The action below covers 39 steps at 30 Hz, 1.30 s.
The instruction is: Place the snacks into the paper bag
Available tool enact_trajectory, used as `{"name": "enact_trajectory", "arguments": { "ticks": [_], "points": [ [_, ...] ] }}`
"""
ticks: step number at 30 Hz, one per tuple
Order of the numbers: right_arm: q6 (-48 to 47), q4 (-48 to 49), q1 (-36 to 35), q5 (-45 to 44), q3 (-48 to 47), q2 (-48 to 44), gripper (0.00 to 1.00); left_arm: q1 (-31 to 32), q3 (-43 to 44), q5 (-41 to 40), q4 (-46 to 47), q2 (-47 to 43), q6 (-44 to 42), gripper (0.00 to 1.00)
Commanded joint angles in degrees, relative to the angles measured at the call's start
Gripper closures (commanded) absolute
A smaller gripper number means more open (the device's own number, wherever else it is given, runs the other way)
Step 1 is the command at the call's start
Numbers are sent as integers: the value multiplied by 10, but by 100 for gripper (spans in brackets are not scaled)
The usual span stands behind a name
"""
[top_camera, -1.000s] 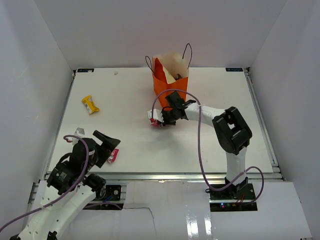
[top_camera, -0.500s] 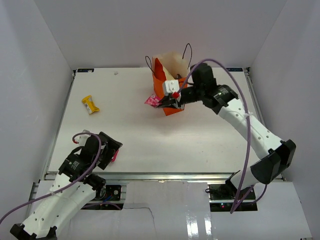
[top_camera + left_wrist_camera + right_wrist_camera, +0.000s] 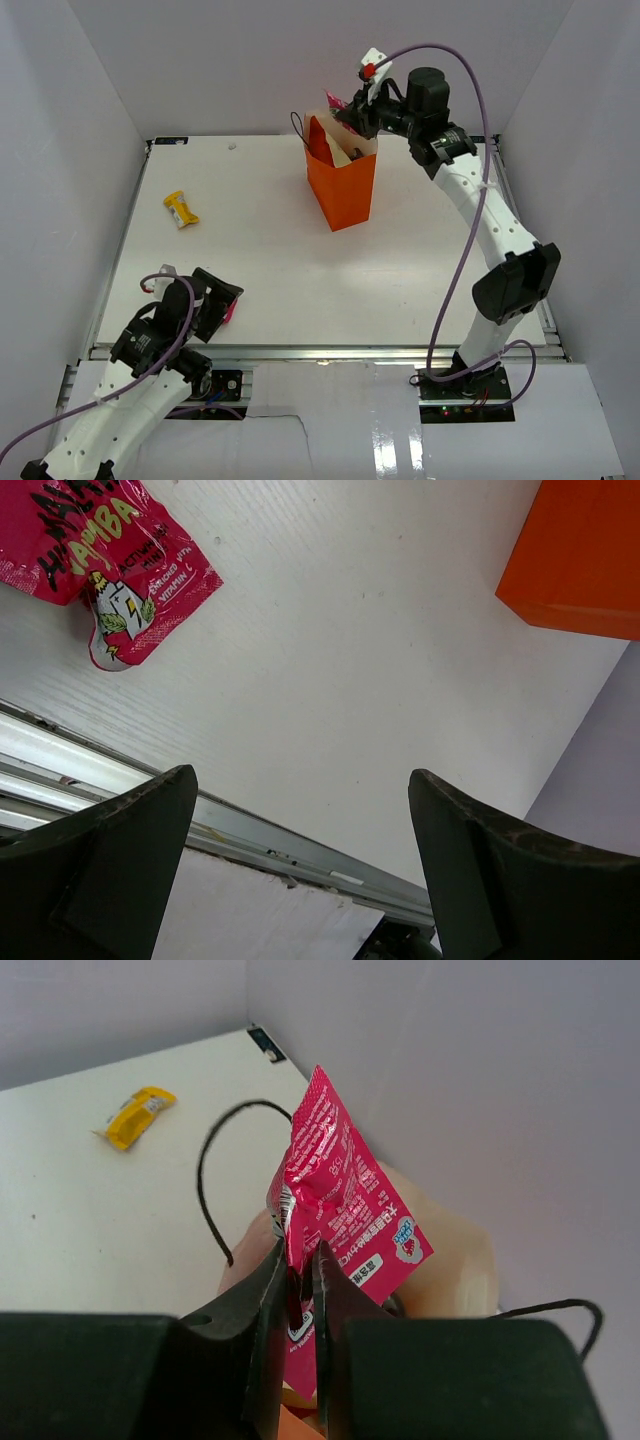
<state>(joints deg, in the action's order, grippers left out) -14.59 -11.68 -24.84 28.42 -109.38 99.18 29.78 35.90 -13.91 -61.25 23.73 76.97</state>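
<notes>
the right gripper is pinching a pink packet right above the orange paper bag's mouth, between its cord handles. the left gripper is hovering wide open beside a red pouch; a yellow packet is lying well apart.

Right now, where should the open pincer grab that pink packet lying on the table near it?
Probably from straight above, pinching across its narrow end. The pink packet lies flat on the table, so no side offers an edge to catch; the thin, crinkly end should bunch up between the open jaws of the left pincer.
</notes>
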Motion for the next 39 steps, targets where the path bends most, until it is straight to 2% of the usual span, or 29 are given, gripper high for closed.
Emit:
{"name": "enact_trajectory", "arguments": {
  "ticks": [1,6,8,10,14,15,16,20,22,23,27,31,33,36,37,39],
  "points": [
    [41,37,-3,-77,-19,26,89,0,-7,15,-16,-13,39,3],
    [19,47,-2,-151,-7,48,75,0,-6,12,-36,-28,49,3],
    [15,47,1,-152,1,47,59,0,-6,11,-42,-33,52,3],
    [13,44,0,-141,4,41,50,0,-7,9,-45,-35,55,3],
    [19,31,1,-108,-2,17,41,0,-3,5,-48,-19,56,3],
    [17,27,1,-92,-2,9,39,0,0,3,-48,-12,55,3],
    [11,9,3,-40,-2,1,37,0,7,-3,-50,-5,50,3],
    [-37,-51,12,142,42,-80,35,0,35,-31,-83,50,45,3],
    [-78,-96,13,237,148,-134,33,1,44,-48,-95,103,41,3],
    [-94,-112,13,237,148,-152,33,0,46,-52,-98,104,39,3],
    [-136,-138,19,234,366,-245,32,0,35,-73,-99,174,40,3],
    [-154,-138,31,222,489,-335,32,-2,12,-89,-45,215,28,4],
    [-154,-138,43,224,515,-354,31,-13,0,-78,-10,228,2,4],
    [-154,-139,54,229,541,-374,31,-68,-12,-37,67,258,-57,5],
    [-154,-139,57,233,547,-379,31,-108,-16,-21,104,271,-73,5],
    [-151,-137,61,240,551,-381,31,-141,-26,13,131,283,-108,6]
  ]
}}
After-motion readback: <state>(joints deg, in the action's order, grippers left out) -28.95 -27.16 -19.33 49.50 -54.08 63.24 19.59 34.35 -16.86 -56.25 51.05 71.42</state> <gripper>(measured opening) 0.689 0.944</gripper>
